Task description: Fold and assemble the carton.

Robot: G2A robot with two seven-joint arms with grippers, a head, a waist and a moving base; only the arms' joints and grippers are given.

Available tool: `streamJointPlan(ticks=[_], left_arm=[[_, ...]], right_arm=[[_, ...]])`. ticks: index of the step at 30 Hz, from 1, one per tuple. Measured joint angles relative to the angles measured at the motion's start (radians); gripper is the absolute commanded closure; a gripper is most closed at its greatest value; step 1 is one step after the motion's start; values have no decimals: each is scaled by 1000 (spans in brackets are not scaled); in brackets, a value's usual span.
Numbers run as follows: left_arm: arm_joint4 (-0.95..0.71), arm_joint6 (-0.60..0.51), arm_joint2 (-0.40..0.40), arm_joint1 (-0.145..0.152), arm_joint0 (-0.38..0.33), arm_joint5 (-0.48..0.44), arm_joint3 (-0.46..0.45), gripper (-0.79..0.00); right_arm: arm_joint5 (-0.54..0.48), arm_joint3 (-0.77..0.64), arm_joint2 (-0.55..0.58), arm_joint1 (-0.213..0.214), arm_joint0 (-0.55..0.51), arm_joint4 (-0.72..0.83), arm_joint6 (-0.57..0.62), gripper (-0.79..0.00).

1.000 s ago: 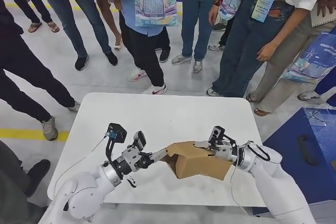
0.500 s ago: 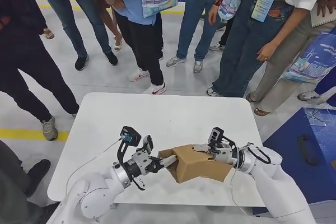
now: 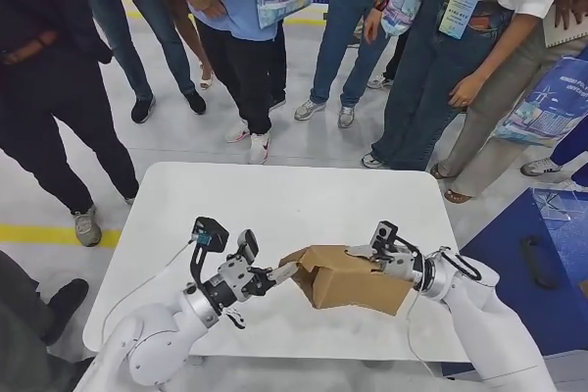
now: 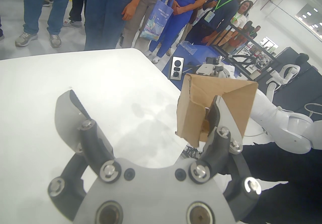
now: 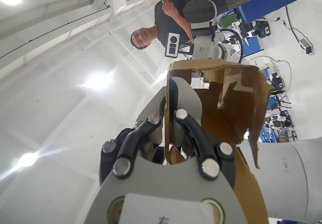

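A brown cardboard carton is held well above the white table, near its front right. My right gripper is shut on the carton's upper wall; in the right wrist view the cardboard wall runs between its fingers. My left gripper stands open at the carton's left open end. In the left wrist view one finger presses into the carton's folded end, while the other finger hangs free over the table.
Several people stand close around the table's far edge. A blue cabinet stands beside the table on the right. Bare tabletop lies behind and to the left of the carton.
My left arm pushed in against the carton's left end, then drew back slightly. The carton tilted and shifted a little to the right. My right gripper kept its hold.
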Motion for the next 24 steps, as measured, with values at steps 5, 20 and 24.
streamJointPlan(ticks=[5,20,24], left_arm=[[-14,-15,-37,7,40,-20,-21,-785],[16,-31,54,-3,-27,-13,51,-785],[11,0,33,-1,-19,-31,36,-785]], right_arm=[[17,10,4,-2,13,41,-22,0],[26,-9,-20,0,5,34,-5,0],[35,8,-12,0,13,55,-18,0]])
